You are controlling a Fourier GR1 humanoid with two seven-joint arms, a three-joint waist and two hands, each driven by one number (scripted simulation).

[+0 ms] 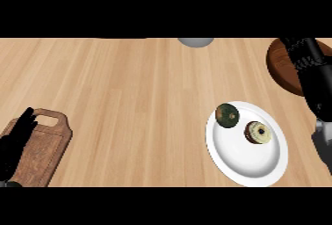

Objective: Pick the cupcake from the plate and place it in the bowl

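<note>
The wooden tabletop (130, 96) carries a white plate (250, 165). Left of the plate lies a cutting board (45, 149), the left hand (16, 136) resting open over it. Beyond the plate sits the brown bowl (282, 61), where the right hand (304, 50) hovers (fingers unclear). On the plate: the cupcake (258, 132) beside a dark green fruit (227, 115).

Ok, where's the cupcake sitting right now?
In the head view the cupcake lies on the white plate at the counter's right side, next to a dark green item, below the brown bowl.
</note>
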